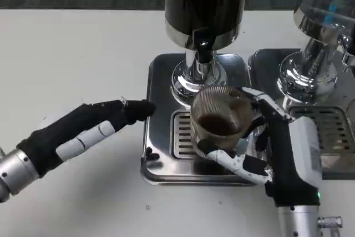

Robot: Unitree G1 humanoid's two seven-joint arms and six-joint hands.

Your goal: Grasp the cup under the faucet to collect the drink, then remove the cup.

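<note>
1. The right robot hand (pixel 265 147) is wrapped around the cup (pixel 221 119), fingers curled on both sides, so it's got a proper grip. The cup sits over the drip tray (pixel 161 154), right below the faucet (pixel 203 54), with dark drink already in it.
2. Biggest risk, probably: tilting the cup while pulling it away from the faucet. There's liquid inside, and any wrist roll would slosh it onto the tray or the tabletop (pixel 72 43).
3. Lifting straight up looks dicey too, since the rim is close under the faucet and could knock it.
4. The ribbed, see-through cup looks thin, so squeezing too hard might buckle it.
5. The left robot hand (pixel 89 129) hovers above the tabletop left of the tray, fingers stretched out, holding nothing. It's near the tray edge but not in the way.
6. No readable writing or brand anywhere, including the second dispenser (pixel 319 37) right of the faucet.
</note>
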